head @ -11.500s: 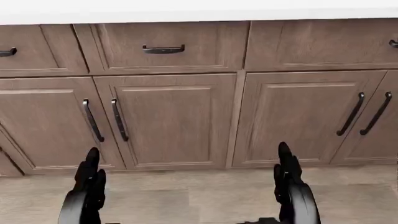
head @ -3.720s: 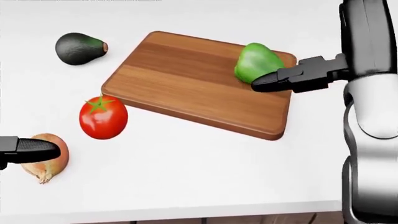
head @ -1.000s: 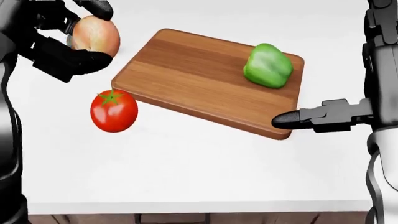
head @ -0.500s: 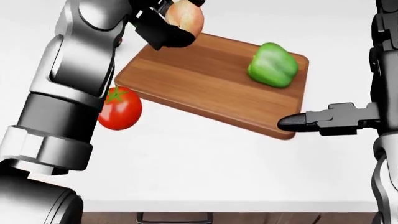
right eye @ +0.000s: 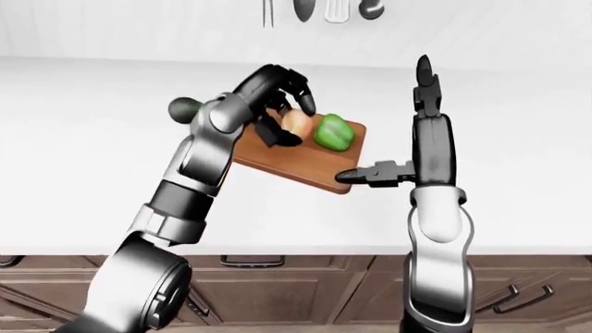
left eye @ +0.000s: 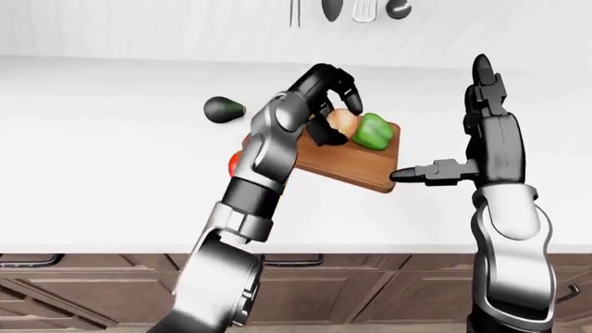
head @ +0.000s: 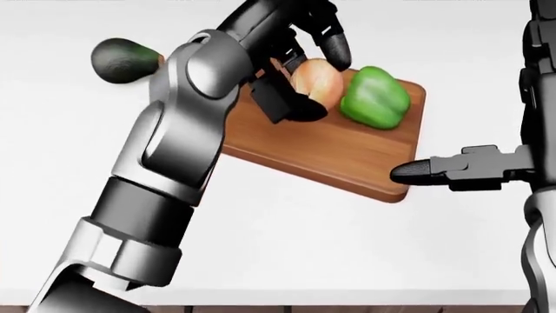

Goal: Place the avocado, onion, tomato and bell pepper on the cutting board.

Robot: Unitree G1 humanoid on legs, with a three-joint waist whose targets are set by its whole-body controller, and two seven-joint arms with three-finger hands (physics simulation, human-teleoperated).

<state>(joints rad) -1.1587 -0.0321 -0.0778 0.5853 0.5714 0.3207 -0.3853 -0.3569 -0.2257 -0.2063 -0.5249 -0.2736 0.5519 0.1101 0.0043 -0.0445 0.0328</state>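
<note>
Carried inward since a moment ago: onion (head: 317, 83) now over the cutting board (head: 347, 147), touching the bell pepper (head: 375, 96), clenched in left hand (head: 300, 62). Right hand (head: 452, 173) empty, fingers extended. Avocado (head: 122, 60) off-board on white counter (head: 347, 248); tomato mostly hidden. Utensils (left eye: 352, 8) hanging above; brown cabinets below.

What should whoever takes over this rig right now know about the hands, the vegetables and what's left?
Left hand: fingers closed round the onion, held over the cutting board, beside the bell pepper; whether it touches the wood cannot be told.
Right hand: empty, fingers out, by the board's right corner.
Done: bell pepper lies on the board.
Left: release the onion there, then fetch the avocado, on the counter at the head view's upper left, and the tomato, mostly hidden behind the left arm, on the counter left of the board.
</note>
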